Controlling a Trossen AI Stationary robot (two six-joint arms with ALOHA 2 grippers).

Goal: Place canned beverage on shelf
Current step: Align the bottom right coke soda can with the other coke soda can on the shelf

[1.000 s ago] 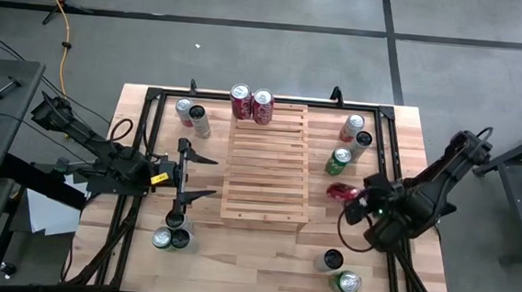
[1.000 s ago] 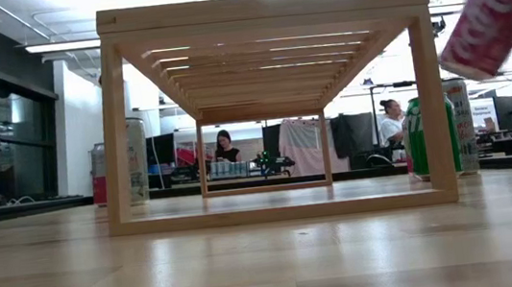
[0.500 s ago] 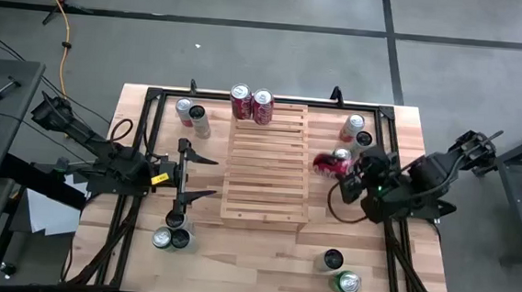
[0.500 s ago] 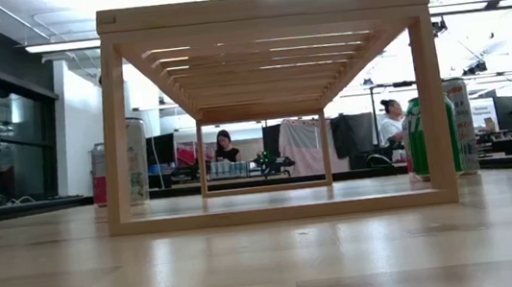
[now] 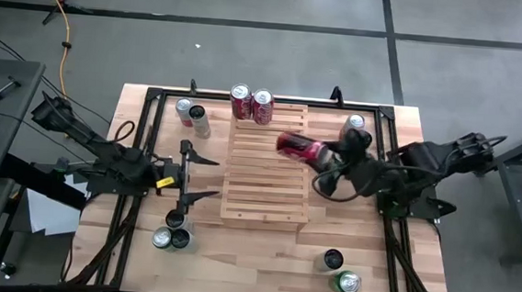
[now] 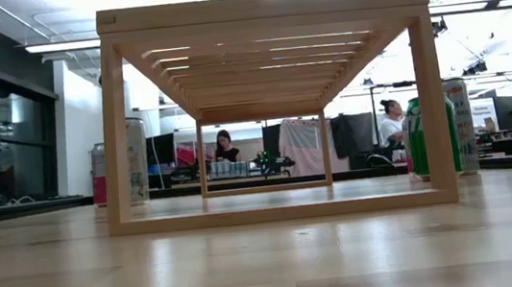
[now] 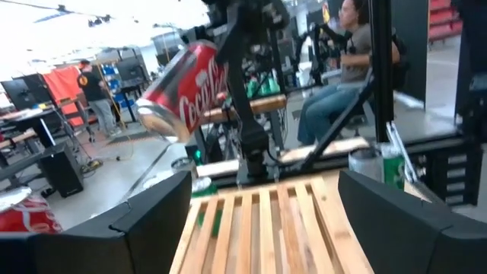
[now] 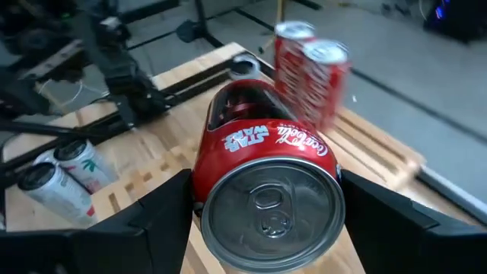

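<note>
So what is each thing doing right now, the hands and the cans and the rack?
Right hand: shut on the red can, over the rack.
Red can: held tilted, in the air above the rack.
Left hand: open, empty, beside the rack.
Rack: two red cans upright at its far edge.
Green can: upright on the table.

The table [image 5: 144,101] carries the shelf [image 5: 265,192], topped by 2 red cans [image 5: 251,104].
</note>
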